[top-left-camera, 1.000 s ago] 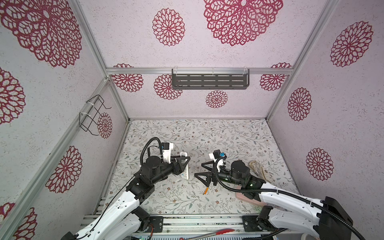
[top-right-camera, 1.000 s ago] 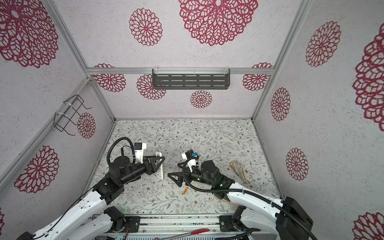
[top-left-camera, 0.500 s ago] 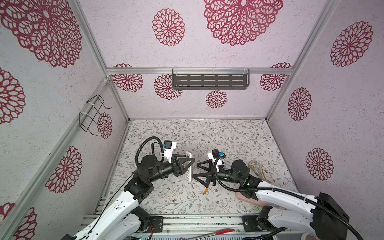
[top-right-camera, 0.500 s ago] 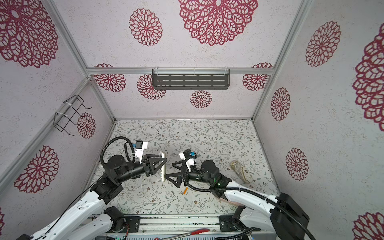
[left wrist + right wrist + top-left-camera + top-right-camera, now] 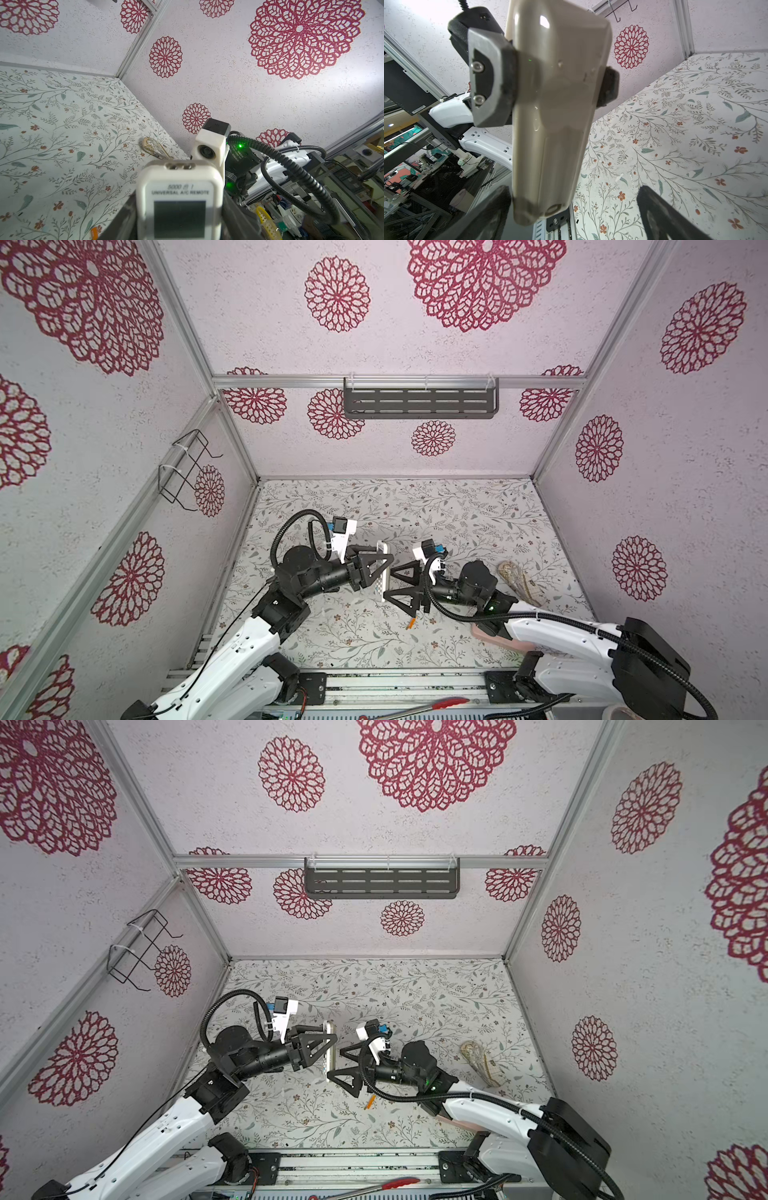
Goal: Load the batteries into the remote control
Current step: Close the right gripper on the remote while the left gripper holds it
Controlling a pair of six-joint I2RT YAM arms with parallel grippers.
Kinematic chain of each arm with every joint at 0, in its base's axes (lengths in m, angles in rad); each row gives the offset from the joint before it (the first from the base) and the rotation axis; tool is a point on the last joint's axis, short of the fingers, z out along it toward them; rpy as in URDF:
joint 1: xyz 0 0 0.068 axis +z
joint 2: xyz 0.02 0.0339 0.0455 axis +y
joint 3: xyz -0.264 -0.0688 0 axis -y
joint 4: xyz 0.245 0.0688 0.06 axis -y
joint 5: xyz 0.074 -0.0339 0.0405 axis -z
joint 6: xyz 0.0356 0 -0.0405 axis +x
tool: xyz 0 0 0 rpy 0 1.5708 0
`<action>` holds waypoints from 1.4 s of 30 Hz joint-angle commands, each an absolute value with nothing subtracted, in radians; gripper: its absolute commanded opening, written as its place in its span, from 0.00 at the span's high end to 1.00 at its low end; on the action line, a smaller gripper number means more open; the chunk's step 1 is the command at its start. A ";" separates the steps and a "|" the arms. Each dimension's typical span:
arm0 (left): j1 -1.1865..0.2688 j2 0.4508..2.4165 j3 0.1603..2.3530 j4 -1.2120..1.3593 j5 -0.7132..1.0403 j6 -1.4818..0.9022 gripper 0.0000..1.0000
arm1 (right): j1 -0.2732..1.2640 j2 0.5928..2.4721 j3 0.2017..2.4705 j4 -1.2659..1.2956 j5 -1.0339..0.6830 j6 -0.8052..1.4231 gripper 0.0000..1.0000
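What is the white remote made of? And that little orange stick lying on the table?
The remote control looks like hard, glossy plastic: a bright spot of light reflects off its smooth beige back. The battery is too small to tell for sure. It shows an orange wrap, probably over metal.

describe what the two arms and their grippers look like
The left arm and right arm have white links and black joints. The left gripper and right gripper have black hollow triangular fingers. A black ribbed cable loops to each white wrist camera mount, with a blue plug.
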State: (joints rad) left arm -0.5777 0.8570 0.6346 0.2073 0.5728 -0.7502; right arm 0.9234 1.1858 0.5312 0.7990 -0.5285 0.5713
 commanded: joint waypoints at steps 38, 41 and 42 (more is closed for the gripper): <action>-0.581 0.896 0.644 0.364 0.684 -0.801 0.67 | 0.964 1.270 0.542 1.070 -0.621 0.664 0.65; -0.580 0.895 0.641 0.364 0.678 -0.801 0.67 | 0.964 1.266 0.540 1.075 -0.619 0.665 0.75; -0.580 0.894 0.640 0.362 0.677 -0.799 0.67 | 0.965 1.265 0.538 1.074 -0.617 0.664 0.77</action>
